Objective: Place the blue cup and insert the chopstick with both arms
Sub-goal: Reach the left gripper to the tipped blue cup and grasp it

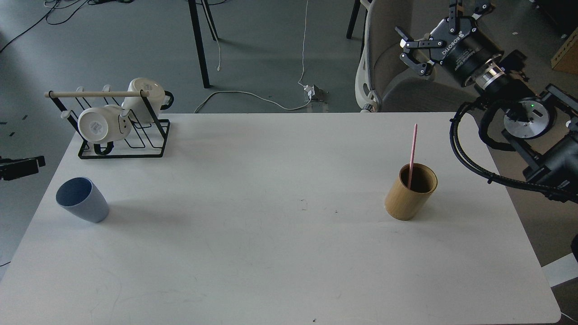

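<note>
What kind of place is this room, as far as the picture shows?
Probably a robotics lab or workshop: a white table on a bare grey floor, loose cables and a power plug lying there, and an office chair behind.

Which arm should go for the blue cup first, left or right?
Left. The cup stands at the table's left edge, just below the left claw showing there. The right claw is open, up past the far right corner.
</note>
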Controlling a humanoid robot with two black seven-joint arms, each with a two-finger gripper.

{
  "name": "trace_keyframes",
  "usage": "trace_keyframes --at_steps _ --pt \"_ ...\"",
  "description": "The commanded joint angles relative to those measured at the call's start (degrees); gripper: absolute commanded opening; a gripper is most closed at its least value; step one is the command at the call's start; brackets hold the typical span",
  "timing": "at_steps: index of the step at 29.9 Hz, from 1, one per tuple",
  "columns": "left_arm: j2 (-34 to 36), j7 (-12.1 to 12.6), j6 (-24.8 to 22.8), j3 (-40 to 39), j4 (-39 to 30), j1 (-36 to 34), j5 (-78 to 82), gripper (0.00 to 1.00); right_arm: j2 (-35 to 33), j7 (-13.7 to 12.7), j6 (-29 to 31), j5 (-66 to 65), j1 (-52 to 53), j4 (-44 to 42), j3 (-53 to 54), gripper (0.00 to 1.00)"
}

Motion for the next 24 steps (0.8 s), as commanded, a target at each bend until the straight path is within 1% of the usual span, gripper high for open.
trace_keyframes --at_steps 1,9,13,19,24 --pt "-0.4 0.0 1.4 1.0 -0.3 1.1 0.1 0.99 0.0 0.0 0.0 0.0 0.0 0.0 0.0 0.99" --pt "-4.3 0.0 2.5 3.0 0.1 1.8 0.1 0.99 -0.3 0.0 0.0 0.0 -0.2 0.0 0.0 0.99" --pt "-4.3 0.0 2.5 3.2 0.3 1.9 0.1 0.99 -0.3 0.0 0.0 0.0 -0.2 0.0 0.0 0.99" --pt "-5.1 0.0 2.5 3.2 0.6 2.5 0.0 0.95 -0.3 0.0 0.0 0.0 -0.3 0.1 0.0 0.99" --pt "-7.1 0.0 2.5 3.2 3.7 2.5 0.0 0.92 -0.3 0.0 0.0 0.0 -0.3 0.1 0.1 0.99"
